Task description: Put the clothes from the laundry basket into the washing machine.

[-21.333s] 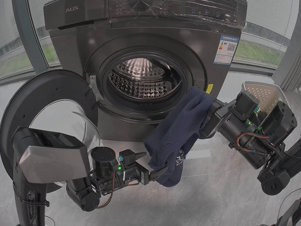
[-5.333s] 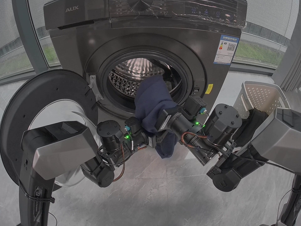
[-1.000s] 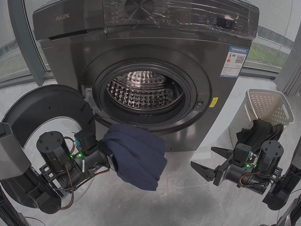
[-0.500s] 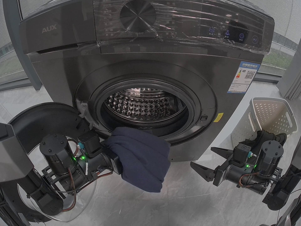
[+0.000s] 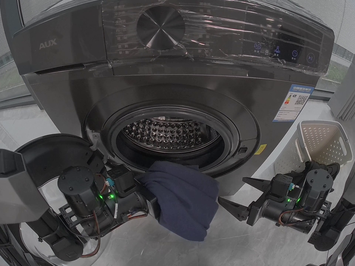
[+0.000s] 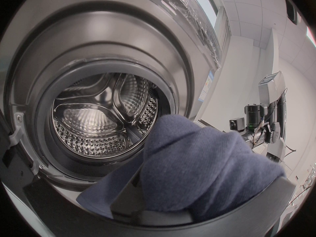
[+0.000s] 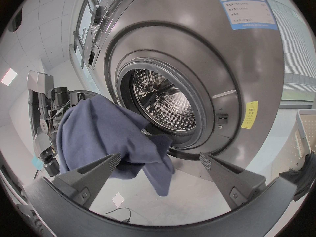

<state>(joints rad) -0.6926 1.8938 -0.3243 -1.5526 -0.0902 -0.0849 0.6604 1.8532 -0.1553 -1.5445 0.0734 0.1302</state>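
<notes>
A navy garment (image 5: 185, 200) hangs bunched over my left gripper (image 5: 155, 208), which is shut on it and hidden under the cloth. Its top edge touches the lower rim of the washing machine's open drum (image 5: 168, 137). In the left wrist view the navy garment (image 6: 197, 168) lies just before the steel drum (image 6: 98, 116). My right gripper (image 5: 240, 196) stands open and empty to the right of the garment, below the machine's front. The white laundry basket (image 5: 323, 141) stands at the right with dark clothes (image 5: 320, 166) in it.
The machine's round door (image 5: 55, 154) is swung open to the left, behind my left arm. Grey floor (image 5: 240, 244) lies free in front of the machine. In the right wrist view the basket's rim (image 7: 304, 125) and the dark clothes (image 7: 302, 178) are close by.
The head camera has moved closer to the machine. My left gripper has lifted the navy garment up to the drum's lower rim. The right gripper has opened, low at the right.
</notes>
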